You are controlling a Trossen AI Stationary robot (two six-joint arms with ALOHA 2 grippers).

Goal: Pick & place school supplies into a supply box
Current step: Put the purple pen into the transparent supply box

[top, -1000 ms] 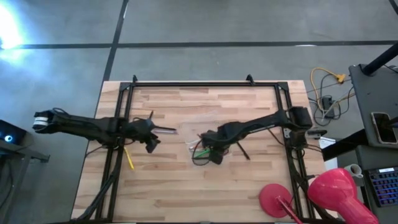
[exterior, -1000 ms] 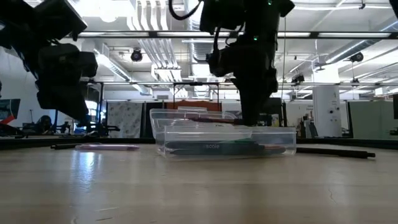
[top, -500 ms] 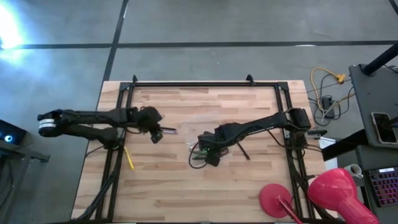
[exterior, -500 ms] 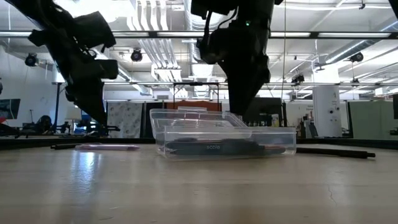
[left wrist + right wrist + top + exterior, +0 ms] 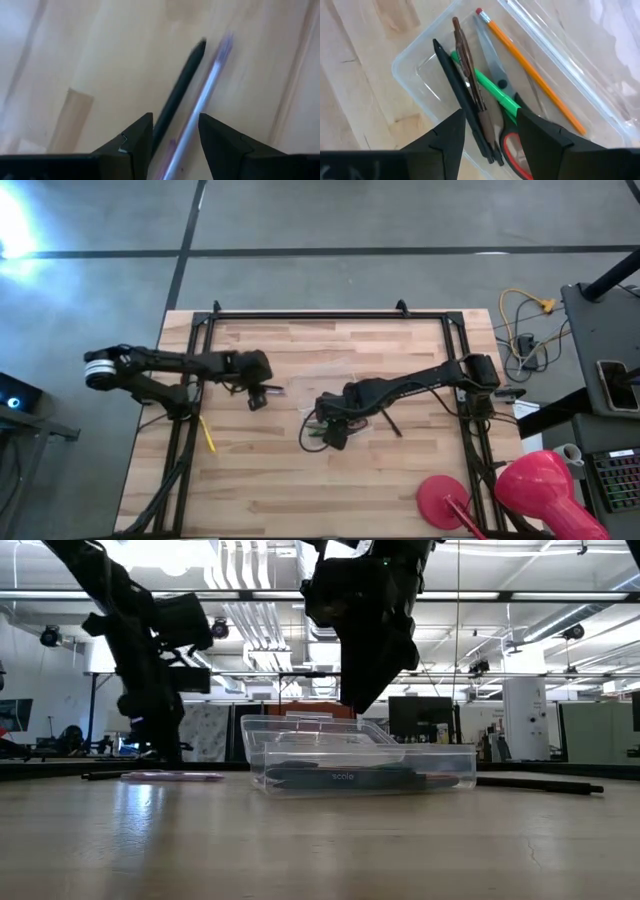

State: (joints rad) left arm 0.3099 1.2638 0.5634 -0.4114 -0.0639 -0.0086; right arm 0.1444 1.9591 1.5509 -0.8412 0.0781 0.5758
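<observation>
The clear supply box [image 5: 420, 65] lies at mid-table [image 5: 338, 412] and holds a black pen [image 5: 455, 85], a brown pen, a green pen [image 5: 492, 90], red-handled scissors [image 5: 512, 150] and an orange pencil [image 5: 530, 70]. My right gripper [image 5: 490, 145] hovers open just above the box [image 5: 360, 765]. My left gripper [image 5: 175, 150] is open low over a black pen [image 5: 182, 85] and a clear purple-tipped pen [image 5: 207, 92] lying side by side on the table, left of the box [image 5: 272, 390]. A yellow pen [image 5: 207, 433] lies near the left rail.
A dark pen [image 5: 390, 422] lies right of the box. The box's clear lid lies open just behind it. A black metal frame [image 5: 330, 315] rims the table. Pink round objects [image 5: 540, 490] sit at the near right corner.
My right gripper has risen out of the supply box and drifted a little toward the table's left and near edges. My left gripper has swung toward the table's right and come down over the two pens left of the box.
</observation>
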